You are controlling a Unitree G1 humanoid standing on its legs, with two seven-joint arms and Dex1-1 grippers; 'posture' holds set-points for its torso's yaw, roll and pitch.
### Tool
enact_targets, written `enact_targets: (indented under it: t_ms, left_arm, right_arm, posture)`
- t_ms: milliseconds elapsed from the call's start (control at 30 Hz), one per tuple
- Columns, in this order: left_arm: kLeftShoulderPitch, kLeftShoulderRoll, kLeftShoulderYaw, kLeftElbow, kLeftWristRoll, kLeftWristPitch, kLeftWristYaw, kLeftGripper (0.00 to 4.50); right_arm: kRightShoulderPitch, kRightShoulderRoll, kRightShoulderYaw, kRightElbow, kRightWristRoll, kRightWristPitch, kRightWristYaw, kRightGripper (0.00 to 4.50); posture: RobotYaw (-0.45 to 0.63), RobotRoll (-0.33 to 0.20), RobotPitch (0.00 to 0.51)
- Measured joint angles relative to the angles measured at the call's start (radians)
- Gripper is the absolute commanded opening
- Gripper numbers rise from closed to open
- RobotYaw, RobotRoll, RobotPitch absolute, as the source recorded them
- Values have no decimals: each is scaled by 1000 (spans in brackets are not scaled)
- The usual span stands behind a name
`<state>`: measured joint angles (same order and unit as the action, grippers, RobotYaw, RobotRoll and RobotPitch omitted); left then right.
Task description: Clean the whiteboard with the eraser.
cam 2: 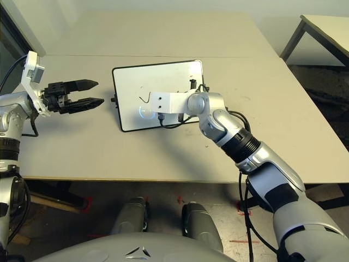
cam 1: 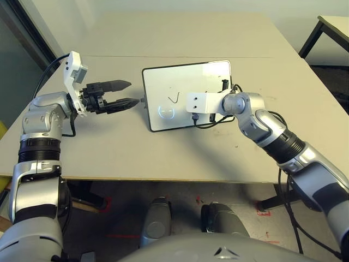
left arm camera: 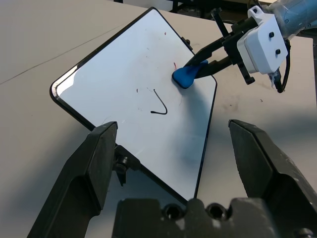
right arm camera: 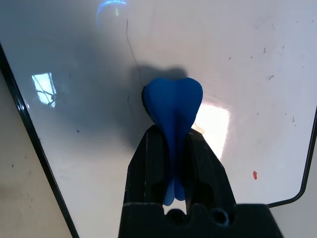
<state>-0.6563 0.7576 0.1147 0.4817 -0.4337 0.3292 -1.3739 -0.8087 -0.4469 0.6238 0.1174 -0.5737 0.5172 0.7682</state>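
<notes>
Left eye view: the whiteboard (cam 1: 185, 95) lies flat on the tabletop (cam 1: 109, 147), and the right arm reaches across it so its wrist covers the board's near right part. A black hooked stroke (cam 1: 174, 99) sits near the board's middle, uncleaned. The left end effector (cam 1: 123, 93) hangs just beside the board's left edge with its two fingers spread and nothing between them, probably placed there to steady the board if it slides.

Left wrist view: the right end effector (left arm camera: 200, 61) pinches the eraser (left arm camera: 184, 75) and presses its tip onto the board, a little apart from the stroke.

Right wrist view: the fingers are closed tightly on the eraser's narrow rear half, so the broad rounded front sticks out to meet the glossy surface, likely giving the widest wiping face. A faint thin line (right arm camera: 132, 47) runs just beyond it.
</notes>
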Motion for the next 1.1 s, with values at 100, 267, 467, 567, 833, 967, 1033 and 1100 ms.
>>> enact_targets:
  t_ms: [100, 267, 467, 567, 833, 967, 1033, 1100]
  left_arm:
    - [-1, -1, 0, 0, 0, -1, 0, 4500]
    - [-5, -2, -5, 2, 2, -6, 0, 4500]
    - [-17, -10, -16, 6, 6, -13, 0, 4500]
    - [-28, -11, -16, 6, 7, -15, 0, 4500]
    - [-32, -12, -16, 9, 7, -16, 0, 4500]
    - [-32, -12, -16, 9, 7, -16, 1, 4500]
    - [-32, -12, -16, 9, 7, -16, 2, 4500]
    - [-32, -12, -16, 9, 7, -16, 4, 4500]
  right_arm:
    - [14, -32, -13, -8, -3, 0, 11, 322]
    - [44, -106, -53, -22, -6, 5, 23, 322]
    - [45, -137, -91, -19, -10, 4, 23, 322]
    - [35, -123, -91, -7, -15, 1, 22, 322]
    - [-4, -55, -86, 26, -38, -35, 17, 322]
    - [-8, -10, -66, 43, -58, -58, 17, 322]
    - [-10, 7, -52, 45, -62, -67, 17, 322]
    - [-18, 29, -45, 45, -72, -74, 17, 322]
  posture:
    - [280, 0, 31]
    - [265, 0, 31]
    - [262, 0, 35]
    - [264, 0, 36]
    - [274, 0, 36]
    - [277, 0, 35]
    - [277, 0, 35]
    - [277, 0, 35]
